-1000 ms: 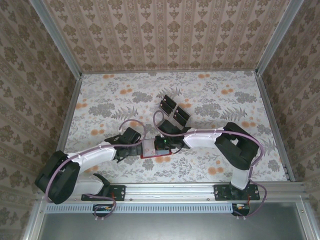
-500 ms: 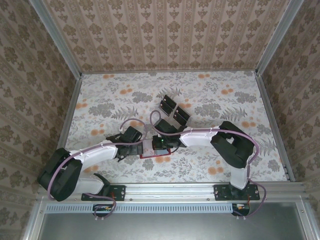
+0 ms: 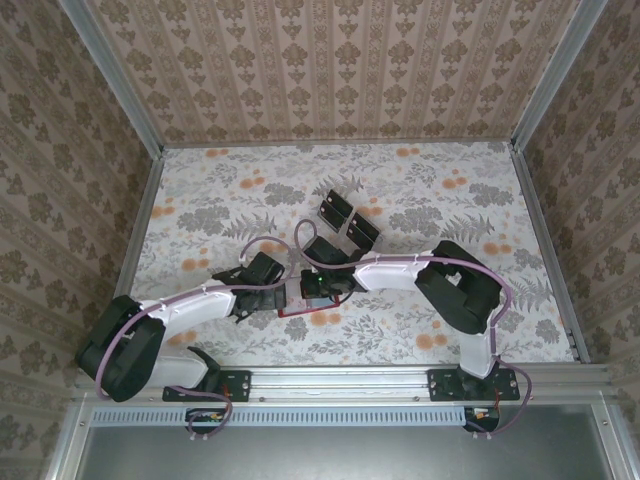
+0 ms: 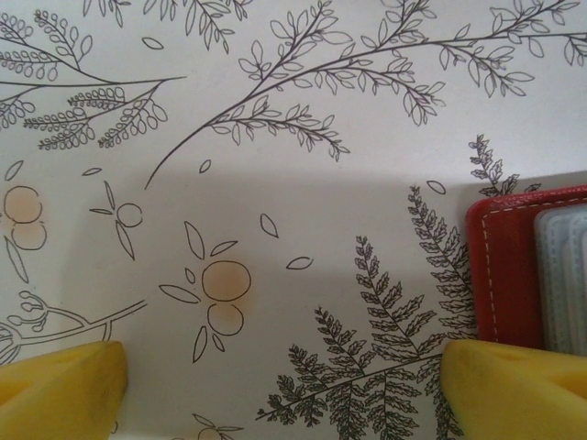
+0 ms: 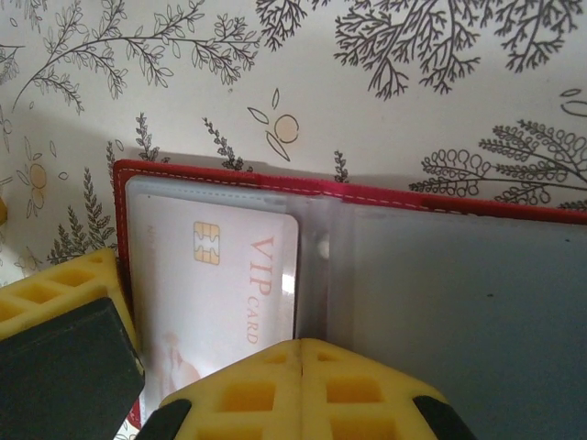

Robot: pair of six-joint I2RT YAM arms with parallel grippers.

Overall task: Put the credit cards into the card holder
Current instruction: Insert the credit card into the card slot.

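Worked on a floral table [image 3: 200, 200], with the left arm [image 3: 190, 310] and the right arm [image 3: 400, 272] bent inward and meeting near 6 o'clock of it. Found the card holder [image 5: 459, 302] there, opened flat, inner faces up, clear pockets showing. Saw a pale VIP card [image 5: 229, 275] already seated in the pocket at 9 o'clock of the right wrist view. Counted two more credit cards [image 3: 336, 208], mostly black from above, apart from the holder at about 1 o'clock of it, the second [image 3: 362, 232] just beside the first.

Judged the cards light, thin, stiff and smooth. Hard to lift while flat on the cloth, so better taken by the two long edges, or tipped up at a short edge first. Judged the holder light and soft, apt to slide or fold, so in need of pinning at its border and not on a pocket mouth.

Found the right gripper [image 5: 303, 367] closed, pads together with nothing seen between, low over the seated card. Found the left gripper [image 4: 286, 387] spread wide and holding nothing, with one finger [image 4: 514, 380] at 5 o'clock of the left wrist view, right at the holder's red edge. Could not tell whether touching. Noted crowding: both wrists over the holder, and the right forearm close to the path toward the loose cards.
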